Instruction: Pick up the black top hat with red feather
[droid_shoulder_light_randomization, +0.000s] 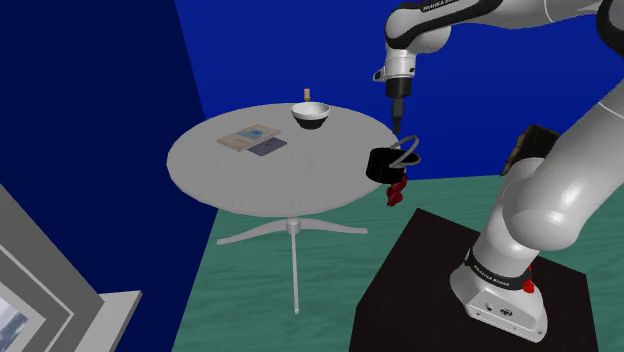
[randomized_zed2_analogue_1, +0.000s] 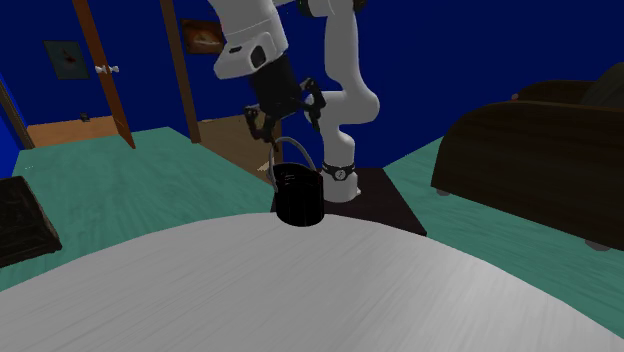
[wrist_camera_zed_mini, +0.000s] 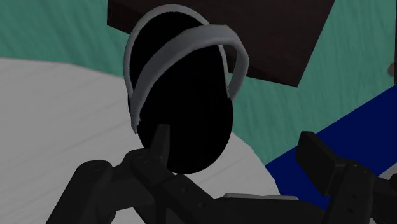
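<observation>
A round white table (droid_shoulder_light_randomization: 220, 170) on a pedestal is seen, with a green floor below and blue walls behind. A dark box stand (droid_shoulder_light_randomization: 430, 270) is placed at the shoulder view's lower right. From it a white arm (droid_shoulder_light_randomization: 560, 190) is bent up and over towards the table.

The black top hat (droid_shoulder_light_randomization: 385, 163) is found at the table's edge nearest the stand, on the shoulder view's right. A grey curved band is seen along its rim, and a red feather (droid_shoulder_light_randomization: 397, 190) hangs below it, past the table's edge.

The black gripper (droid_shoulder_light_randomization: 398, 112) is held directly above the hat, pointing down. In the wrist view its fingers (wrist_camera_zed_mini: 159, 143) are spread apart, nothing is clasped between them, and the hat (wrist_camera_zed_mini: 184, 95) lies just beyond them.

A white bowl (droid_shoulder_light_randomization: 310, 114) is set at the table's far side.
</observation>
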